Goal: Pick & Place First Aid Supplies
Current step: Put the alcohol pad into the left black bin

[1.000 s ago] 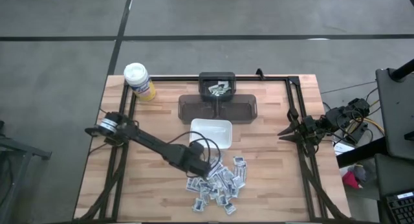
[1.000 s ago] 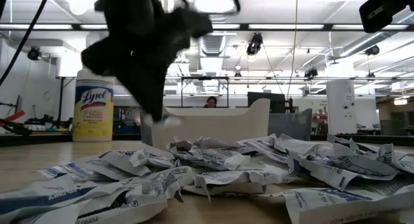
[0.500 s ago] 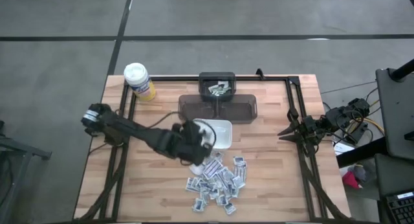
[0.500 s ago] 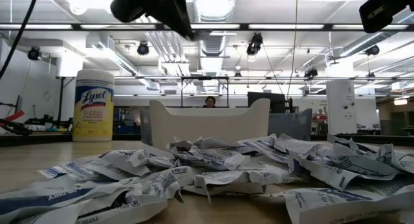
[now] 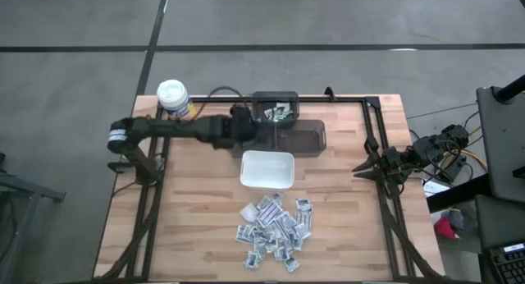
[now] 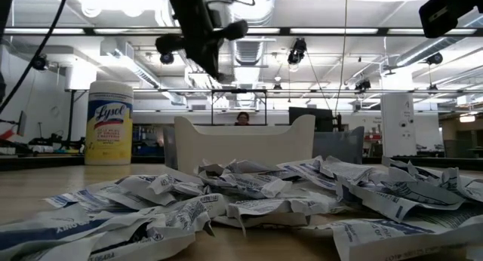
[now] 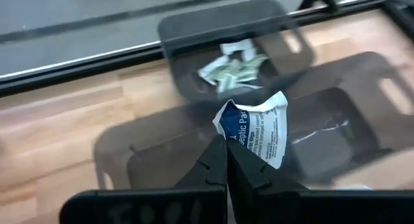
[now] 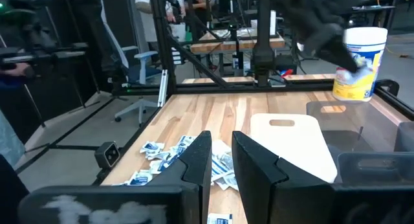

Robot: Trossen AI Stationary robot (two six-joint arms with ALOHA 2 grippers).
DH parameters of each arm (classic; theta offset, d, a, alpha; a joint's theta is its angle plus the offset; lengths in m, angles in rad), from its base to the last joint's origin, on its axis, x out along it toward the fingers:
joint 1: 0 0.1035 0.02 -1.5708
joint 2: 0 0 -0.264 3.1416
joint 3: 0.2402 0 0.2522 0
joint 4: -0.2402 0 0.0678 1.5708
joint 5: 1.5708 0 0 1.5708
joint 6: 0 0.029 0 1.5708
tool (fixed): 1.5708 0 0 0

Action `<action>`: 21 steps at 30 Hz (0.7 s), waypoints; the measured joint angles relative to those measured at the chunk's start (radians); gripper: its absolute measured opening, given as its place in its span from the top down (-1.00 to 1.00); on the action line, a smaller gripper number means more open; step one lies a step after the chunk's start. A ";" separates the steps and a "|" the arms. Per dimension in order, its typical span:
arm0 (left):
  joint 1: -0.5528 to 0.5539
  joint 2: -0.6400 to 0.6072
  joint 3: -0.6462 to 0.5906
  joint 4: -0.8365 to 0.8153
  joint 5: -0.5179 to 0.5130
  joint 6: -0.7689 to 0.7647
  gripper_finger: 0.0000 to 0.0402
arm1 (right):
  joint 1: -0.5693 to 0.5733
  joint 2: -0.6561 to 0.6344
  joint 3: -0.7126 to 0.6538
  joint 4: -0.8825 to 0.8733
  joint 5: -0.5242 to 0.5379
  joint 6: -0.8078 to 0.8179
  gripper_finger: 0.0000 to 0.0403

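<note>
The left hand (image 7: 226, 160) is clenched on one packet (image 7: 255, 128) — a crumpled white piece with a blue printed corner, pinched at its lower edge between the two dark fingers, which meet with no gap. Seen from above, the left arm reaches along the far part of the bench (image 5: 197, 235), and its hand (image 5: 256, 130) is over the near end of the dark tray (image 5: 308, 137), just short of the small dark bin (image 5: 275, 99) at the far edge. That bin already holds a few crumpled packets (image 5: 277, 112), which show in the wrist view as a pale heap (image 7: 234, 65) beyond the held one. The rest of the first aid supplies lie in a loose pile (image 5: 275, 228) on the near half of the bench, overlapping one another; one packet (image 5: 248, 211) lies a little apart at the pile's left. Between the pile and the dark tray sits the white dish (image 5: 267, 169), close to the pile but not touching it as far as the overhead view shows. A yellow canister (image 5: 175, 101) with a white lid stands at the far left corner. The right hand (image 5: 361, 170) waits at the right edge of the bench, well apart from the supplies — its fingers (image 8: 198, 160) stand slightly parted around nothing.
</note>
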State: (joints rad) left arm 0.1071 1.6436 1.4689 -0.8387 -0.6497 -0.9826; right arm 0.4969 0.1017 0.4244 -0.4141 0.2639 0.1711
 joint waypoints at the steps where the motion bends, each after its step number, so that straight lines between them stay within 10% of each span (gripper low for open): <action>1: 0.023 0.000 0.000 0.000 0.022 0.022 1.00 | 0.000 0.000 0.000 0.000 0.000 -0.007 0.71; 21: 0.147 0.126 -0.145 0.044 0.217 0.015 1.00 | 0.000 0.000 0.000 0.000 0.062 -0.041 0.71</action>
State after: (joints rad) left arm 0.2543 1.7699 1.3242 -0.7943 -0.4330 -0.9671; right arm 0.4969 0.1017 0.4244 -0.4138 0.3260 0.1303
